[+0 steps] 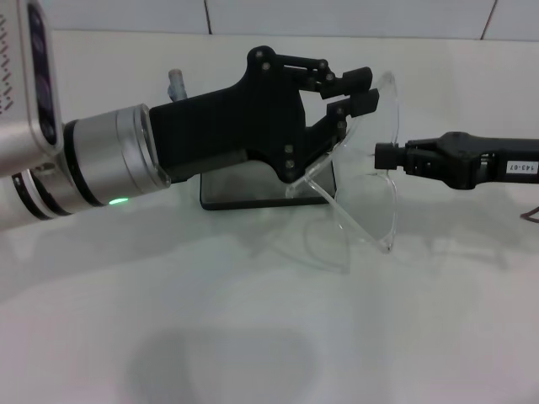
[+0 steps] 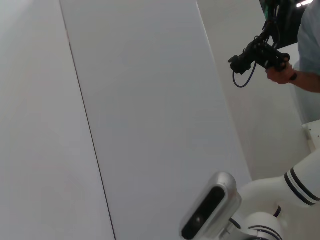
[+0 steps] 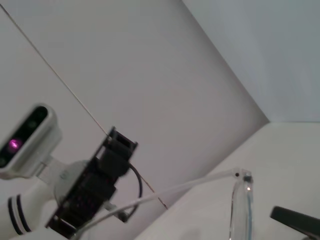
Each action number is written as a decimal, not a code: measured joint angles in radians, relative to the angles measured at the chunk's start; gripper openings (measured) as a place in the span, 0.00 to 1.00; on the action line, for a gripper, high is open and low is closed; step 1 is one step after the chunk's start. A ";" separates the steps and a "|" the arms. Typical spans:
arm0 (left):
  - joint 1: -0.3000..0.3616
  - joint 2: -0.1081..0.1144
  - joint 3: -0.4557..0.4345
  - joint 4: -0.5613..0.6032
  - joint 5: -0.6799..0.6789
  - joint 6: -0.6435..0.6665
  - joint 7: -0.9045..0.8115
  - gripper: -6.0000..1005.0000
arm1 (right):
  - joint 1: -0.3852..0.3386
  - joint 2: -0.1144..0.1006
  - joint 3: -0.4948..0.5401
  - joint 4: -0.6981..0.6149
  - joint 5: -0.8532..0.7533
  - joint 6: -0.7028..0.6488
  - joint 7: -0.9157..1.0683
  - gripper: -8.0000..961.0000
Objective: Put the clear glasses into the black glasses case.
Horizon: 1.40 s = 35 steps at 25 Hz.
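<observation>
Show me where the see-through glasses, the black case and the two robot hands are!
clear glasses (image 1: pixel 383 181): head view, on the front lens.
black glasses case (image 1: pixel 253 195): head view, on the low edge peeking out under the arm.
left gripper (image 1: pixel 358 93): head view, between its jaws.
right gripper (image 1: pixel 383 156): head view, at its tip.

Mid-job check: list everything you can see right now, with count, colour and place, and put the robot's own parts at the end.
clear glasses: one, transparent, held up above the table between the two grippers, temples unfolded.
black glasses case: one, black, on the table behind the left gripper, mostly hidden; cannot tell how far it is open.
table: one, white, under everything.
wall panels: white, behind the table.
person's hand with a black handheld device: one, in the background of the left wrist view.
left gripper: one, black, reaching in from the left, fingers shut on the glasses' temple and frame corner.
right gripper: one, black, reaching in from the right, tip at the glasses' lens edge.
</observation>
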 joint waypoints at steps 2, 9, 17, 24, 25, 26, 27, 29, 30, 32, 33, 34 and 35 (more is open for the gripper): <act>0.003 0.000 0.002 -0.001 0.000 0.000 0.000 0.14 | 0.000 0.000 0.000 0.000 0.014 -0.007 -0.001 0.05; 0.005 -0.001 0.003 -0.012 -0.003 0.003 0.000 0.14 | 0.003 0.000 0.001 0.021 0.048 -0.015 -0.009 0.05; 0.009 -0.002 0.005 -0.022 -0.052 0.011 0.019 0.15 | 0.006 -0.003 -0.001 0.037 0.051 -0.009 -0.028 0.05; 0.016 -0.002 -0.001 -0.020 -0.081 0.017 0.050 0.15 | 0.005 -0.005 0.001 0.048 0.053 -0.017 -0.028 0.05; 0.018 -0.002 -0.001 -0.020 -0.092 0.017 0.052 0.15 | 0.005 -0.006 0.003 0.051 0.053 -0.024 -0.028 0.05; 0.021 -0.001 -0.002 -0.021 -0.112 0.017 0.053 0.15 | 0.007 -0.008 0.007 0.055 0.053 -0.036 -0.028 0.05; 0.023 0.000 -0.003 -0.022 -0.121 0.017 0.053 0.15 | 0.008 -0.012 0.010 0.058 0.054 -0.051 -0.026 0.05; 0.027 0.002 -0.003 -0.022 -0.133 0.018 0.054 0.15 | 0.008 -0.017 0.012 0.061 0.060 -0.078 -0.021 0.05; 0.029 0.002 -0.003 -0.021 -0.135 0.018 0.054 0.15 | 0.009 -0.021 0.012 0.062 0.066 -0.092 -0.016 0.05; 0.031 0.002 -0.004 -0.019 -0.139 0.020 0.055 0.15 | 0.010 -0.028 0.013 0.065 0.082 -0.119 -0.002 0.05; 0.032 0.002 -0.005 -0.019 -0.139 0.024 0.055 0.15 | 0.010 -0.031 0.013 0.067 0.090 -0.131 0.005 0.05; 0.032 0.002 -0.005 -0.019 -0.140 0.026 0.055 0.15 | 0.010 -0.035 0.014 0.071 0.103 -0.142 0.013 0.05; 0.032 0.003 -0.007 -0.020 -0.140 0.028 0.055 0.15 | 0.010 -0.039 0.014 0.074 0.112 -0.148 0.016 0.05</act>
